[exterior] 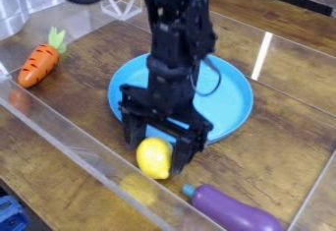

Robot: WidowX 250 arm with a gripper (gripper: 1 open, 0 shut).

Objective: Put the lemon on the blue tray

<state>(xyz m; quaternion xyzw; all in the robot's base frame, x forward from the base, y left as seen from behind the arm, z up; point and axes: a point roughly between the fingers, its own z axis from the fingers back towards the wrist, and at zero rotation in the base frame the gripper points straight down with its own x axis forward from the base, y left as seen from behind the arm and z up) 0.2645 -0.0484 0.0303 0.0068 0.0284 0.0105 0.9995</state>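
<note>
The hand (163, 147) straddles the lemon (155, 158), arm hiding the blue tray (230, 95) partly.

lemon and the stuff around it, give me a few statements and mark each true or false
1. The lemon lies on the wooden table, not on the blue tray. True.
2. The gripper has its jaws shut above the carrot. False: the jaws stand open on either side of the lemon.
3. The carrot lies on the tray. False: it lies on the table, left of the tray.
4. The eggplant lies to the right of the lemon, nearer the camera. True.
</note>
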